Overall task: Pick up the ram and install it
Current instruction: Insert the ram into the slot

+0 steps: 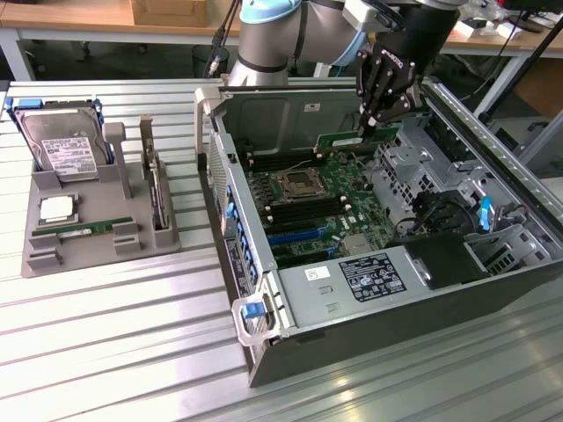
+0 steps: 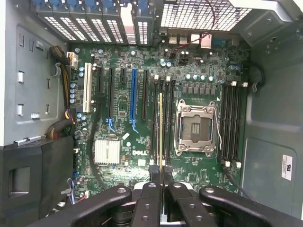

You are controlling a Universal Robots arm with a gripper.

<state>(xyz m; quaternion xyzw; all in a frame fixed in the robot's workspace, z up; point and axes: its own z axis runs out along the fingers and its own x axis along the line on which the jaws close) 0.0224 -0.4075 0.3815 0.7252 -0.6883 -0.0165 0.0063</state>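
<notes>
Above the motherboard (image 1: 352, 215), in the claw (image 1: 375, 124) — thin green ram (image 1: 350, 141), edge-on.

A ribbed, silvery metal tabletop (image 1: 106, 352) lies in the foreground under bright, even light; wooden desks (image 1: 70, 16) stand behind it.

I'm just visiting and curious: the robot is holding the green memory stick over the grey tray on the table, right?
Not quite. The gripper holds the ram over the motherboard inside the open computer case, not over the grey tray, which sits beside the case. The exterior view shows this.
</notes>
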